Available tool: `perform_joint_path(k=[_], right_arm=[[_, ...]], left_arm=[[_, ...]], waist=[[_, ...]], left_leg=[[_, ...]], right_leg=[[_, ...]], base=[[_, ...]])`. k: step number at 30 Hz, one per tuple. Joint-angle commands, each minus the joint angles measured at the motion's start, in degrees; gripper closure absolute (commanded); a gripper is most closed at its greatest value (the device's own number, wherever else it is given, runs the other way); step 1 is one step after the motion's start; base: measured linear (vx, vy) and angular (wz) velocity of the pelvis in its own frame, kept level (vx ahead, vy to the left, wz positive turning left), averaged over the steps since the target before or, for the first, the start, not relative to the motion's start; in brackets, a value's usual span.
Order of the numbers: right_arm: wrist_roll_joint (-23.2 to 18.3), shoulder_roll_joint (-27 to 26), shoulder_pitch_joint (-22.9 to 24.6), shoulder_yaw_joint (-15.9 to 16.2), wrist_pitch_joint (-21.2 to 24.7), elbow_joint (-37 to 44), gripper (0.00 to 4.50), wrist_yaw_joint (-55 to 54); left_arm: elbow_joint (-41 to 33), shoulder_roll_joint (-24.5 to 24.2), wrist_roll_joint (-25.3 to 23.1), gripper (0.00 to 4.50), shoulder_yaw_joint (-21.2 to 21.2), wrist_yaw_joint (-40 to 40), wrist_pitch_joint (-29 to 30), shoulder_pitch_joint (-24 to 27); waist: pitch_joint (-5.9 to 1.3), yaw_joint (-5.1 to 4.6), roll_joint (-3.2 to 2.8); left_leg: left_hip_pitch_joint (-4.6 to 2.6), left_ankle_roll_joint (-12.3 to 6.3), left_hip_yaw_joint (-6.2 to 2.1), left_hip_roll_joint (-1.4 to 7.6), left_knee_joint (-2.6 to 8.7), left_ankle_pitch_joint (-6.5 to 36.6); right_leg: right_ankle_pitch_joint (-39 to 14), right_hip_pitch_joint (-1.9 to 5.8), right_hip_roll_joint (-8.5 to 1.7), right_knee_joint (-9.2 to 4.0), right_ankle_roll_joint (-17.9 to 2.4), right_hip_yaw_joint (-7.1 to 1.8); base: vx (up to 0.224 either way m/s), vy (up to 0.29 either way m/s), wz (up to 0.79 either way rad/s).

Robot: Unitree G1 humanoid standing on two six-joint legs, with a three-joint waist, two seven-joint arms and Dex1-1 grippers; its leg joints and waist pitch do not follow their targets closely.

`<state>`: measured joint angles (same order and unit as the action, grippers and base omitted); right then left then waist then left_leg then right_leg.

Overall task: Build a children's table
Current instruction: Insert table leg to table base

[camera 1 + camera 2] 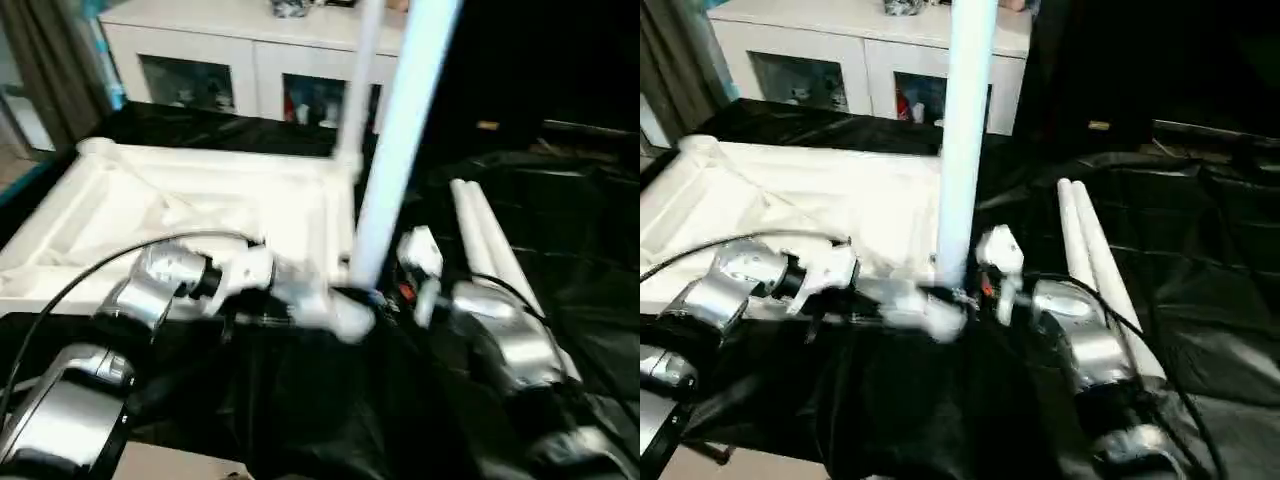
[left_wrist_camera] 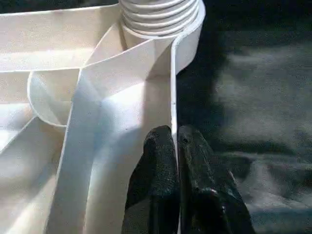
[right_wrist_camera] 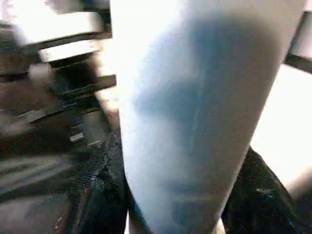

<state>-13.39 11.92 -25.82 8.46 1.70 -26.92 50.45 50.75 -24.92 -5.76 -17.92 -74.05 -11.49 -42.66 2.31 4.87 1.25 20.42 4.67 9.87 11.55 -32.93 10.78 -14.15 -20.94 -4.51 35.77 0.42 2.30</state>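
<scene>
The white table top (image 1: 180, 210) lies upside down on the black-draped work table, ribs facing up. One white leg (image 1: 362, 70) stands upright in its far right corner. A second leg (image 1: 400, 150) stands nearly upright at the near right corner, and my right gripper (image 1: 378, 296) is shut around its lower part; its black fingers (image 3: 105, 195) flank the tube. My left gripper (image 2: 174, 134) is shut on the top's thin rim (image 2: 172, 87), just short of the threaded corner socket (image 2: 161, 17). Two more legs (image 1: 485, 240) lie side by side on the cloth to the right.
A white cabinet (image 1: 250, 60) with glass doors stands behind the work table. Wrinkled black cloth (image 1: 330, 410) covers the near side. A black cable (image 1: 90, 275) loops over my left forearm. A dark panel (image 1: 540, 60) rises at the back right.
</scene>
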Motion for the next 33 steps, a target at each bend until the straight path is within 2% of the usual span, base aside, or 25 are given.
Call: perform_joint_path(k=[1, 3, 6, 7, 8, 9, 10, 11, 13, 15, 17, 18, 22, 25, 33], right_arm=[[5.39, -0.35, 1.61, 1.21, 2.88, -8.32, 2.63, -6.78], [5.86, -1.94, 0.26, 0.50, 3.14, -10.55, 2.63, -10.77], [5.97, -6.12, -3.98, -2.04, 4.08, -16.06, 2.63, -21.47], [5.91, -6.93, -4.91, -2.60, 4.13, -17.24, 2.63, -23.64], [5.85, -7.69, -5.77, -3.12, 4.18, -18.34, 2.63, -25.67], [5.75, -8.58, -6.82, -3.77, 4.16, -19.70, 2.63, -28.11], [5.04, -10.65, -9.28, -5.45, 3.93, -22.97, 2.63, -33.06], [4.99, -10.80, -9.46, -5.53, 3.91, -23.19, 2.63, -33.32], [4.64, -12.78, -11.44, -6.21, 3.51, -25.51, 2.63, -35.76], [5.32, -13.99, -12.44, -6.00, 2.94, -26.79, 2.63, -36.45], [6.10, -14.84, -13.20, -6.07, 2.21, -28.06, 2.63, -36.89], [6.15, -14.99, -13.35, -6.21, 2.10, -28.34, 2.63, -37.04], [6.90, -15.14, -14.16, -6.38, 1.35, -29.91, 2.63, -37.43], [5.97, -15.42, -15.06, -7.67, 1.52, -30.89, 2.63, -36.69], [6.74, -15.19, -16.88, -8.62, 0.47, -32.96, 2.63, -35.23]], left_arm=[[-0.67, 1.46, -1.42, 4.50, -0.07, 3.92, 2.20, -3.20], [0.44, 2.04, -2.93, 4.50, -0.36, 7.10, 4.98, -4.77], [3.67, 4.80, -4.01, 4.50, 0.76, 16.06, 12.76, -8.52], [4.28, 5.42, -4.09, 4.50, 1.07, 18.04, 14.25, -9.23], [4.83, 6.01, -4.18, 4.50, 1.36, 19.87, 15.63, -9.88], [5.45, 6.75, -4.27, 4.50, 1.73, 22.15, 17.28, -10.64], [6.68, 8.40, -4.66, 4.50, 2.34, 26.81, 19.97, -12.03], [6.75, 8.54, -4.63, 4.50, 2.42, 27.07, 20.16, -12.12], [7.35, 10.48, -4.42, 4.50, 3.32, 30.31, 22.07, -13.02], [7.49, 11.79, -4.80, 4.50, 3.50, 31.91, 22.98, -13.33], [7.51, 12.44, -4.99, 4.50, 3.20, 32.70, 23.56, -13.38], [7.51, 12.53, -4.89, 4.50, 3.18, 32.73, 23.68, -13.38], [7.56, 12.56, -4.73, 4.50, 2.94, 32.20, 23.85, -13.38], [7.19, 12.35, -4.70, 4.50, 3.10, 31.32, 23.52, -13.15], [5.94, 12.35, -4.09, 4.50, 2.46, 27.81, 21.93, -12.55]], waist=[[-1.66, -0.33, -0.79], [-1.71, -0.42, -0.80], [-1.86, -0.42, -0.67], [-1.97, -0.48, -0.85], [-2.05, -0.51, -0.75], [-2.14, -0.43, -0.75], [-2.23, -0.35, -0.49], [-2.34, -0.31, -0.65], [-2.60, -0.17, -0.36], [-2.69, -0.03, -0.28], [-2.55, -0.04, -0.30], [-2.44, -0.04, -0.35], [-2.17, -0.15, -0.48], [-2.30, -0.22, -0.53], [-2.33, -0.32, -0.55]], left_leg=[[-0.63, 2.91, -0.84, 2.17, 5.53, 19.56], [-0.87, 3.10, -0.69, 2.14, 5.44, 18.80], [-0.78, 2.70, -0.42, 1.87, 5.15, 16.04], [-0.89, 2.89, -0.41, 1.86, 5.11, 15.51], [-0.76, 3.13, -0.38, 1.75, 5.01, 13.56], [-0.76, 2.82, -0.28, 1.62, 4.85, 12.04], [-0.57, 2.25, -0.20, 1.53, 4.65, 10.05], [-0.56, 2.11, -0.18, 1.48, 4.57, 9.02], [-0.27, 0.33, -0.07, 1.25, 4.10, 4.19], [-0.21, -1.20, -0.03, 1.14, 3.91, 2.07], [-0.25, -1.76, -0.04, 1.25, 4.00, 3.09], [-0.37, -1.64, -0.05, 1.36, 4.17, 4.58], [-0.67, 0.02, -0.12, 1.70, 4.68, 9.43], [-0.62, 0.24, -0.13, 1.68, 4.64, 8.52], [-0.56, -0.03, -0.08, 1.65, 4.58, 8.17]], right_leg=[[-15.93, 0.86, -4.13, -5.47, -11.24, -2.43], [-13.76, 0.51, -4.00, -5.42, -11.22, -2.63], [-9.79, 0.68, -3.83, -5.09, -11.82, -2.71], [-8.75, 0.55, -3.86, -4.87, -12.36, -2.71], [-6.36, 0.84, -3.68, -4.67, -12.72, -2.62], [-3.70, 0.97, -3.58, -4.52, -13.05, -2.56], [-0.36, 1.24, -3.48, -4.29, -13.36, -2.54], [1.44, 1.33, -3.43, -4.05, -13.58, -2.50], [10.19, 1.87, -3.18, -3.41, -14.33, -2.33], [14.10, 2.09, -3.13, -3.23, -14.52, -2.16], [12.96, 2.07, -3.21, -3.45, -14.47, -2.07], [10.43, 2.01, -3.30, -3.69, -14.36, -2.06], [2.16, 1.77, -3.46, -4.38, -13.86, -2.22], [4.05, 1.81, -3.39, -4.18, -13.79, -2.27], [5.22, 1.84, -3.42, -4.15, -14.17, -2.26]], base=[[0.000, 0.000, 0.00], [0.000, 0.000, 0.00], [0.000, 0.000, 0.00], [0.000, 0.000, 0.00], [0.000, 0.000, 0.00], [0.000, 0.000, 0.00], [0.000, 0.000, 0.00], [0.000, 0.000, 0.00], [0.000, 0.000, 0.00], [0.000, 0.000, 0.00], [0.000, 0.000, 0.00], [0.000, 0.000, 0.00], [0.000, 0.000, 0.00], [0.000, 0.000, 0.00], [0.000, 0.000, 0.00]])
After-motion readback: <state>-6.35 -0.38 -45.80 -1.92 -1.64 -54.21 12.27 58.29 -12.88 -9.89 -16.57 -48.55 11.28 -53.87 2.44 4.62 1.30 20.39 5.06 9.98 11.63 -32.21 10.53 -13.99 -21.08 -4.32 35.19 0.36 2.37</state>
